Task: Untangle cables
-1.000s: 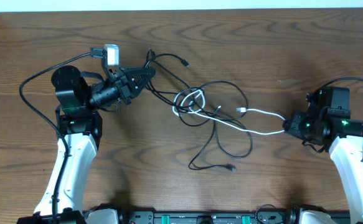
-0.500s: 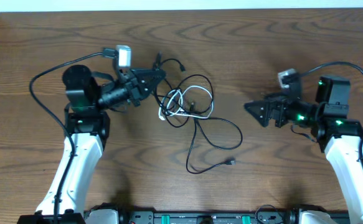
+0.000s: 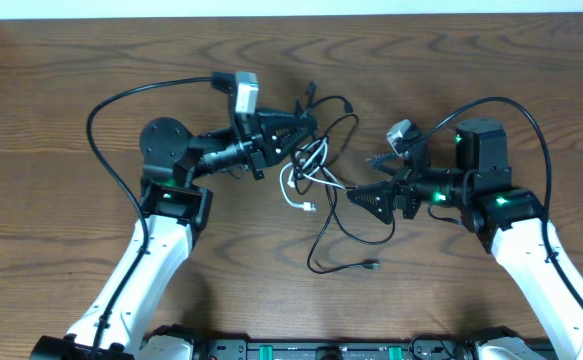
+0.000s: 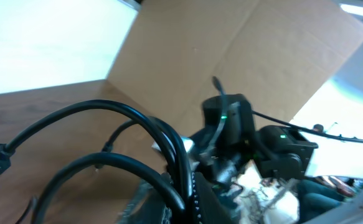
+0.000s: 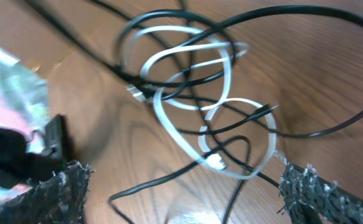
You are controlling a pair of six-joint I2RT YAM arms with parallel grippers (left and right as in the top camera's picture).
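While the left gripper (image 3: 308, 123) is pinching the tangled black and white cables (image 3: 309, 168), the right gripper (image 3: 355, 197) is gaping wide; its wrist view and the overhead view are showing the white cable (image 5: 169, 124) looping around black ones.

A thin white cable (image 5: 165, 115) hangs in loops above the brown wooden desk (image 5: 330, 62), tangled with several thin black cables (image 5: 349, 118). The right gripper (image 5: 184, 193) has its jaws wide apart and empty, close to the tangle.

A dark brown wooden table (image 3: 71, 50) with bold, swirling grain fills the overhead view. A pale strip (image 3: 271, 6) runs beyond its far edge. In the left wrist view, a tan cardboard-like panel (image 4: 231, 56) stands past the table, with bright white areas on both sides.
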